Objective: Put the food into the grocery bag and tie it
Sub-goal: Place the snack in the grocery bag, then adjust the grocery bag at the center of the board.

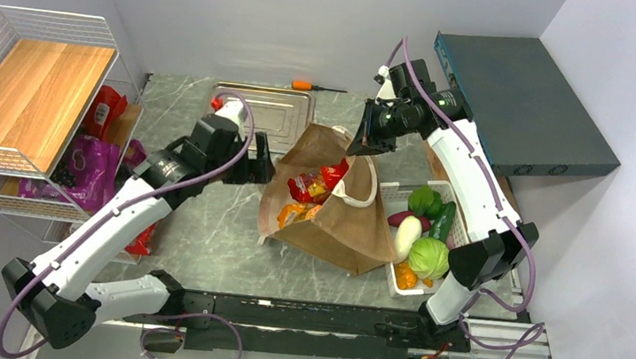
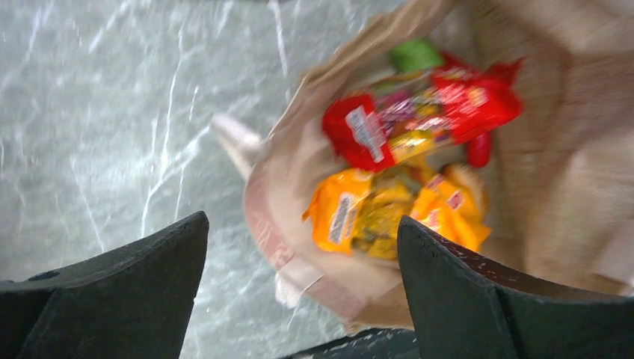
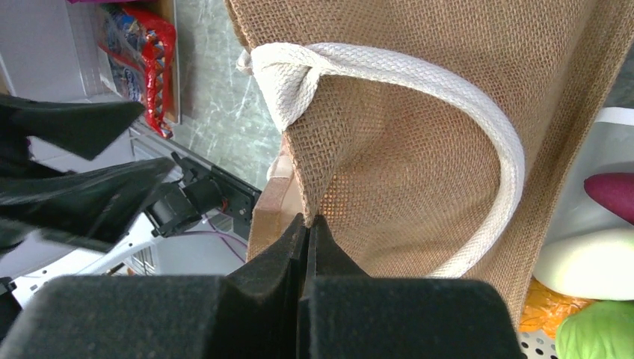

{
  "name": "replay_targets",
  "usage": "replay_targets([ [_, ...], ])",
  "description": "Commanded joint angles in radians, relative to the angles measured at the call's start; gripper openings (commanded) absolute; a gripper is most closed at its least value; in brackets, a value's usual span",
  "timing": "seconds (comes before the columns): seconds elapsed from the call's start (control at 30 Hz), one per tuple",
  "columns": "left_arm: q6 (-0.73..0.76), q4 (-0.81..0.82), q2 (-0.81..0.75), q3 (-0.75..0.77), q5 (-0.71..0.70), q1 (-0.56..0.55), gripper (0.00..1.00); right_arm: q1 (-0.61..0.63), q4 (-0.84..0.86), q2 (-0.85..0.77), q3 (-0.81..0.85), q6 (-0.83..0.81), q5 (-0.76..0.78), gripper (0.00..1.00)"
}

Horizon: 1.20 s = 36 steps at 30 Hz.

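Note:
The brown grocery bag (image 1: 354,223) lies at the table's middle with its mouth facing left. Inside it sit a red snack packet (image 2: 419,120) and an orange snack packet (image 2: 389,213), with a small red chili (image 2: 478,149) beside them. My left gripper (image 2: 303,221) is open and empty just left of the bag's mouth (image 1: 262,167). My right gripper (image 3: 307,218) is shut on the bag's woven upper rim (image 1: 362,147), next to a white loop handle (image 3: 448,90). A light green vegetable (image 1: 428,258) lies in the white basket (image 1: 389,188).
The basket to the bag's right also holds a white vegetable (image 1: 406,236), green ones and an orange piece (image 1: 405,278). A wire shelf (image 1: 30,87) with packets stands at the left, a metal tray (image 1: 273,108) and screwdriver (image 1: 311,85) at the back, a dark box (image 1: 519,103) back right.

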Motion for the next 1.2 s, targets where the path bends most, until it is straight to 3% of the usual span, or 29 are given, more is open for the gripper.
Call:
replay_targets([
  [0.0,-0.075,-0.006,-0.062,-0.134,-0.007,0.018,0.95,-0.011,0.032,-0.018,0.046,-0.005,-0.032,0.00],
  [0.4,-0.120,0.308,-0.094,-0.571,0.226,0.094,0.86,-0.013,0.049,-0.034,0.029,0.004,-0.053,0.00],
  [0.63,-0.155,0.539,-0.004,-0.679,0.412,0.151,0.81,-0.012,0.057,-0.047,0.015,0.005,-0.056,0.00],
  [0.8,-0.178,0.668,0.065,-0.715,0.532,0.182,0.66,-0.013,0.058,-0.046,0.013,0.008,-0.055,0.00],
  [0.93,-0.197,0.670,0.112,-0.711,0.542,0.194,0.56,-0.014,0.056,-0.044,0.020,0.007,-0.052,0.00],
  [1.13,-0.240,0.758,0.178,-0.729,0.581,0.195,0.54,-0.014,0.054,-0.040,0.024,0.007,-0.052,0.00],
  [1.17,-0.241,0.768,0.190,-0.727,0.589,0.195,0.48,-0.014,0.052,-0.040,0.024,0.007,-0.053,0.00],
])
